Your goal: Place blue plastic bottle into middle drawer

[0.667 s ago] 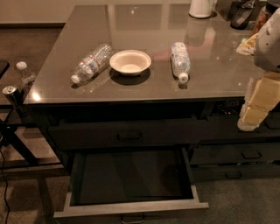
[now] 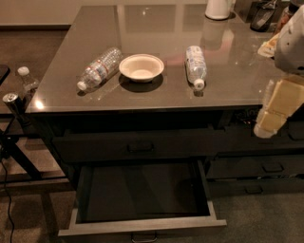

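The blue plastic bottle (image 2: pixel 195 65) lies on its side on the grey countertop (image 2: pixel 156 95), right of the bowl, white cap toward the front edge. The middle drawer (image 2: pixel 142 223) stands pulled open below the counter, its black interior bare, its pale grey front rim and small metal handle at the bottom of the view. My gripper (image 2: pixel 274 111) hangs at the right edge of the view, off the counter's front right corner, well right of the bottle and above the drawer's level. It holds nothing that I can see.
A white bowl (image 2: pixel 141 67) sits mid-counter, with a longer ribbed bottle (image 2: pixel 99 69) with a red-and-blue label to its left. A white jug (image 2: pixel 219 8) and dark items stand at the back right. The closed top drawer (image 2: pixel 137 144) is above the open one. A can and small bottle (image 2: pixel 21 90) stand at left.
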Available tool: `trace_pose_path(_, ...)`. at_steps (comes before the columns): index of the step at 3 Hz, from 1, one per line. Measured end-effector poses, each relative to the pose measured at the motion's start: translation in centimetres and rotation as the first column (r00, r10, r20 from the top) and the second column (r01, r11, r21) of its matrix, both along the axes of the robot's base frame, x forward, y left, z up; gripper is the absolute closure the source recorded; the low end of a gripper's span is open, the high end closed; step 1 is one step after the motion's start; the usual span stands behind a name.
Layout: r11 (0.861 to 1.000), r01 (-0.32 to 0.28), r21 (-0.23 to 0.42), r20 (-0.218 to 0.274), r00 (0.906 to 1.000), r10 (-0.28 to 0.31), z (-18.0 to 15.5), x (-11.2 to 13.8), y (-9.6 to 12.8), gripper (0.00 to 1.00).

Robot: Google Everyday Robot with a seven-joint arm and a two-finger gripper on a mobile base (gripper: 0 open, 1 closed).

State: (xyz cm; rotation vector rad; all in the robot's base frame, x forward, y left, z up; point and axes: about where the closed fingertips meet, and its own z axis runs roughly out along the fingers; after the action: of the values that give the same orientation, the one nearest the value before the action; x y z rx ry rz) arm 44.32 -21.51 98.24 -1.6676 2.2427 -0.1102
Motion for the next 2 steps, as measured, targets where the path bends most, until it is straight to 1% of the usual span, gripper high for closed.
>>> trace_pose_path(1,0.997,0.07,0.039,0.008,0.9975,-0.07,0.3,1.7,-0.1,0.0)
trace_pose_path(2,0.991,0.125,0.039,0.011,0.9921,-0.125,0.1,3.5,0.2,0.0)
